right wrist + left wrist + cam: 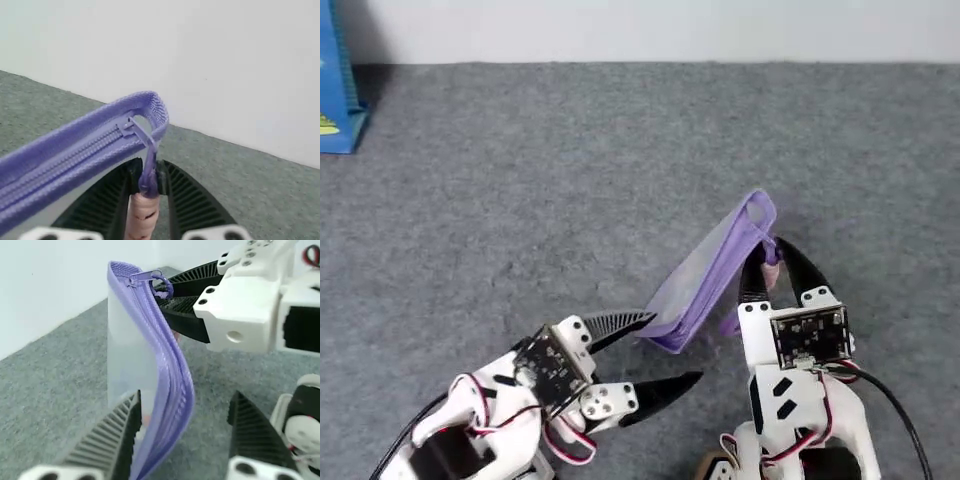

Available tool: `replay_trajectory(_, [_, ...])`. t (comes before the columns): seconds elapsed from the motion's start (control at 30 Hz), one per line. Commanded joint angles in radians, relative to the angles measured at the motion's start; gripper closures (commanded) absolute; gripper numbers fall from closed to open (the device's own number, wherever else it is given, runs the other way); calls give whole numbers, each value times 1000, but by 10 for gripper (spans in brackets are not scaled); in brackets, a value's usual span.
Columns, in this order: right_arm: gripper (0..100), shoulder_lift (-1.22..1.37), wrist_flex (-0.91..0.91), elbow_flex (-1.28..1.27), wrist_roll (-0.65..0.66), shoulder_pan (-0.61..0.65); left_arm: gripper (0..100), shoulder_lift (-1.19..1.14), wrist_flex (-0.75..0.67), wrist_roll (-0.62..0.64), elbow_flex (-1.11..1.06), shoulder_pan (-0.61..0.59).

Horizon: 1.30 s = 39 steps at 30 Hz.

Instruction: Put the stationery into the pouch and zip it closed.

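One zip-pull (148, 150), seemingly pinched by right hand (149, 172)

Lilac translucent pouch (705, 272), zipped shut, upright on edge

- Both arms wear white plastic shells.
- The left gripper (672, 348) and right gripper (772, 252) have black, ribbed, pointed fingers.
- Each wrist bears a black circuit board (808, 335) with small screws.
- Red, white and black cables (480, 400) loop alongside.

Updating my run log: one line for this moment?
pouch upright | right claw shut on zipper pull | left claw open by pouch end
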State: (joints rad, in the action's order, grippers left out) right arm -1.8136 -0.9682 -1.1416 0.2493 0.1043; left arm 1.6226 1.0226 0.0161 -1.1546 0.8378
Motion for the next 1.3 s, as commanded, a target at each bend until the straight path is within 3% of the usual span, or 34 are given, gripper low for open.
replay_trajectory(0.0, [991, 4, -35, 48, -23, 18, 737, 6, -104, 11, -21, 0])
replay_trajectory(0.33, [991, 2, -64, 48, -23, 27, 844, 6, -221, 3, -88, 0])
replay_trajectory(0.73, [991, 2, -99, 49, -58, 96, 852, 6, -227, 3, -108, 0])
replay_trajectory(0.9, [991, 2, -99, 64, -52, 93, 971, 6, -227, -43, -108, 2])
replay_trajectory(1.07, [991, 12, -33, 91, -6, -36, 988, 14, -199, -103, -102, 2])
replay_trajectory(1.27, [991, 13, 127, 43, 94, -303, 990, 14, -129, -110, -68, 0])
